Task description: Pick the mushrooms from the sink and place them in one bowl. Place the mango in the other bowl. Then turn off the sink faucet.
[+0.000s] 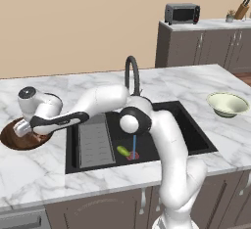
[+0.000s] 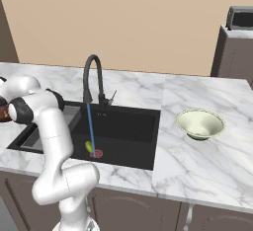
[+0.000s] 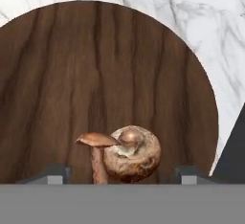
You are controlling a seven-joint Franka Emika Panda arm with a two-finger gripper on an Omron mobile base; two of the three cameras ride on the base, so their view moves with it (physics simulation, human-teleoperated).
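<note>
Presently two small brown mushrooms (image 3: pixel 125 155) lie touching in the dark wooden bowl (image 3: pixel 57 98), between the released claw's (image 3: pixel 122 175) fingertips; the yellow-green mango (image 1: pixel 123 150) lies in the black sink (image 1: pixel 191 130).

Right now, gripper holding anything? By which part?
Nothing held. The gripper is open over the wooden bowl; both mushrooms lie between its fingertips, clear of them.

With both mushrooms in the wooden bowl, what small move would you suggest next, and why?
Probably lift the gripper straight up: its jaws stand open on either side of the mushrooms, which lie in the wooden bowl, and the mango waits in the sink.
</note>
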